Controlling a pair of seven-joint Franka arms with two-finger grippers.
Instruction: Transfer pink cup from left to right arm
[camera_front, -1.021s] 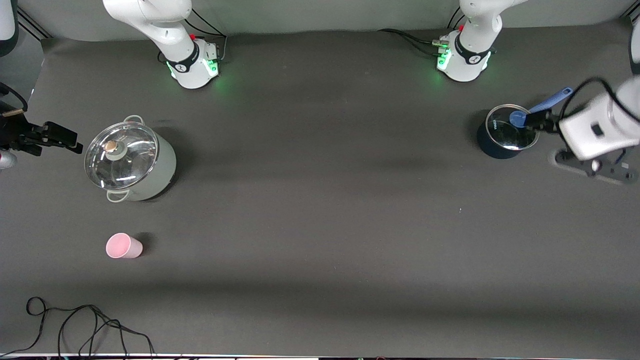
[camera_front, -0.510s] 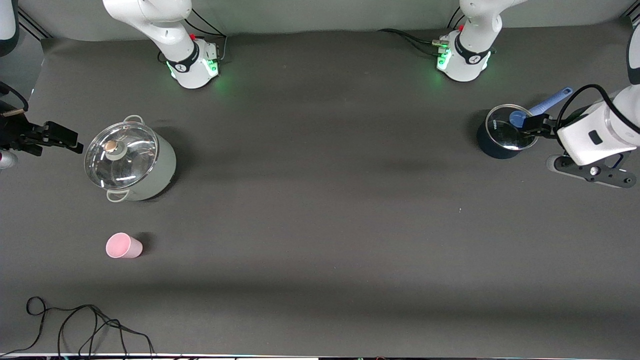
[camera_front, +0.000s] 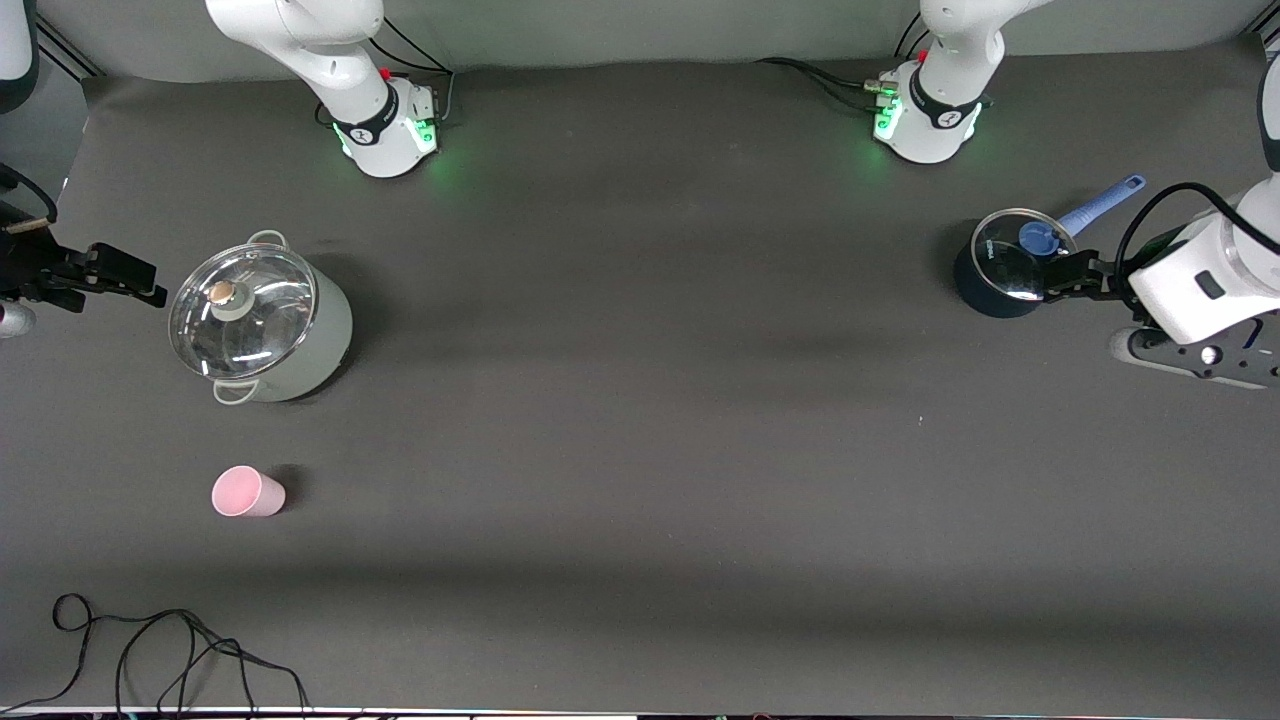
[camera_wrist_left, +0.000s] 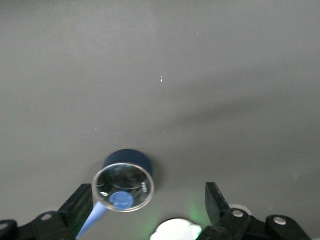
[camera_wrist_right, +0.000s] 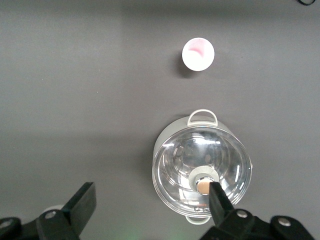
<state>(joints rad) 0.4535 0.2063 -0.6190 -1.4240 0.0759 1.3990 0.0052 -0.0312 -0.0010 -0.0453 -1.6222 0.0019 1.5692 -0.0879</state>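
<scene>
Beside the blue pot (camera_front: 1005, 280), left pincer (camera_front: 1072, 279) wide open, empty, right pincer (camera_front: 125, 277) likewise.

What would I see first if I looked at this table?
Probably the pink cup, standing alone near the front camera at the right arm's end. Just farther back sits a big pale pot with a shiny glass lid. At the left arm's end, the open left gripper hangs beside a small dark blue pot.

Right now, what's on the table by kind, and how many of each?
Pots with glass lids: 2, the pale green pot and the dark blue saucepan
Cups: 1, the pink cup
Loose cables: 1, the black cable
Total: 4
</scene>
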